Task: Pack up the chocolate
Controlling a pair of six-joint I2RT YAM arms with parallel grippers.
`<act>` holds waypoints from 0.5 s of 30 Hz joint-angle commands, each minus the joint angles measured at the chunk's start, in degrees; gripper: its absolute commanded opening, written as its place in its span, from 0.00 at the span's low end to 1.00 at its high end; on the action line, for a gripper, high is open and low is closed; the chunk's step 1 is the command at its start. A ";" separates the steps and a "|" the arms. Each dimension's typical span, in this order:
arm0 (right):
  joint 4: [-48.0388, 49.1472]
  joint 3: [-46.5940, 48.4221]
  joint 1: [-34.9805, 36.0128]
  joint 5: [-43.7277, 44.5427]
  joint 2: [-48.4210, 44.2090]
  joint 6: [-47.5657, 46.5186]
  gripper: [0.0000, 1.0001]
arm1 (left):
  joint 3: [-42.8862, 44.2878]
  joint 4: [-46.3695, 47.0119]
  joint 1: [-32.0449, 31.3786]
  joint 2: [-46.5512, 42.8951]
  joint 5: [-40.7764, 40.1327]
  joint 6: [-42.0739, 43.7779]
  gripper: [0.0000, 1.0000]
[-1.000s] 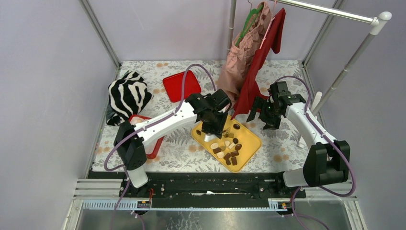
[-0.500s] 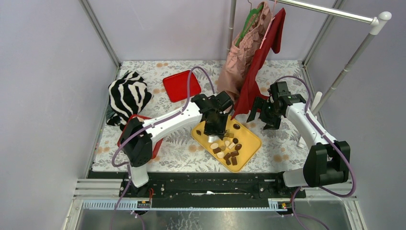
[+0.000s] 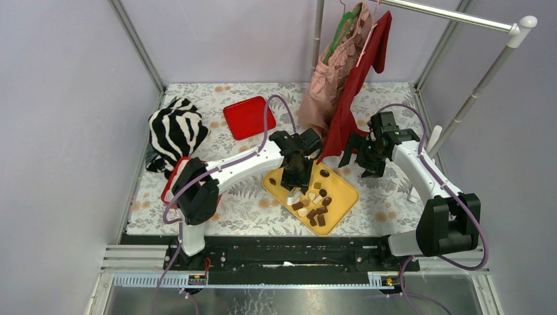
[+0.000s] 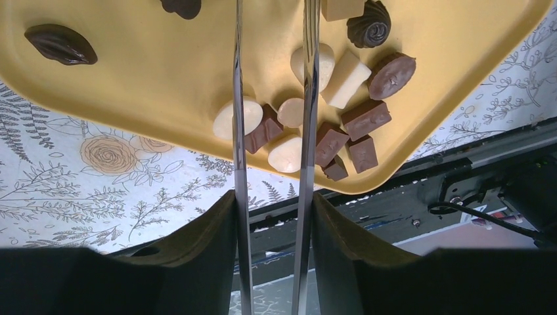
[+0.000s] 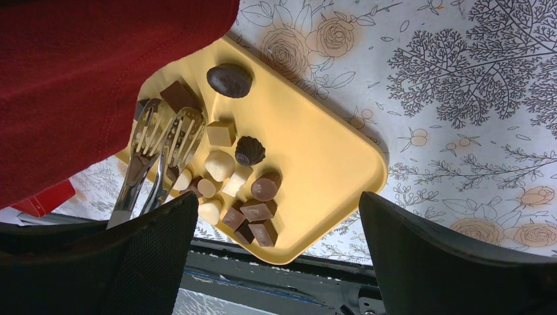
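the left gripper is clamped on a pair of slotted metal tongs, whose blades run straight up the left wrist frame, slightly apart. i cannot tell if they hold a piece. the brown, tan and cream chocolate lies clustered in the lower right of the shallow yellow plastic tray, some pieces between the blades and most just right of them. a few dark ones sit apart toward the top. the right gripper is wide open, empty and farther off. the red square box at left is mostly hidden by the arm, its contents unseen.
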 commanded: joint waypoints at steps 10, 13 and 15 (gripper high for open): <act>-0.66 2.20 -0.19 0.76 -1.19 -1.02 1.00 | 2.10 1.57 0.23 1.31 -1.35 1.03 0.48; -0.66 2.29 -0.27 0.75 -1.09 -1.03 1.00 | 2.64 1.58 0.24 1.96 -1.32 1.35 0.49; -0.66 2.29 -0.19 0.75 -1.11 -1.06 1.00 | 2.95 1.65 0.37 2.28 -1.54 1.46 0.49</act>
